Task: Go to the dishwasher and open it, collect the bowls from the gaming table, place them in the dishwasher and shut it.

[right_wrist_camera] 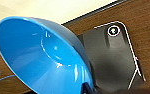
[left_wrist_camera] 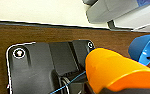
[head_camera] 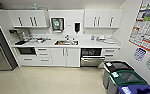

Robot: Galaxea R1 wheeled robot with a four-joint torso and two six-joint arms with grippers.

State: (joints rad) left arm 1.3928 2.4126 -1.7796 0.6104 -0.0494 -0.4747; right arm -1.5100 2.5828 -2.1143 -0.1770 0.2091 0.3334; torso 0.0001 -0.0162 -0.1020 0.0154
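Close up, the blue bowl (right_wrist_camera: 38, 52) sits tilted at the right hand, apparently held at its rim, and the orange bowl (left_wrist_camera: 116, 71) sits bottom-out at the left hand, with the blue one just beside it; I cannot tell how the fingers of either hand stand. Farther off, across the pale floor (head_camera: 46, 80), three bins (head_camera: 126, 77) line the right wall. Beyond them the dishwasher (head_camera: 91, 57) stands open under the white tabletop (head_camera: 91, 45), right of the sink (head_camera: 66, 42), its dark inside showing.
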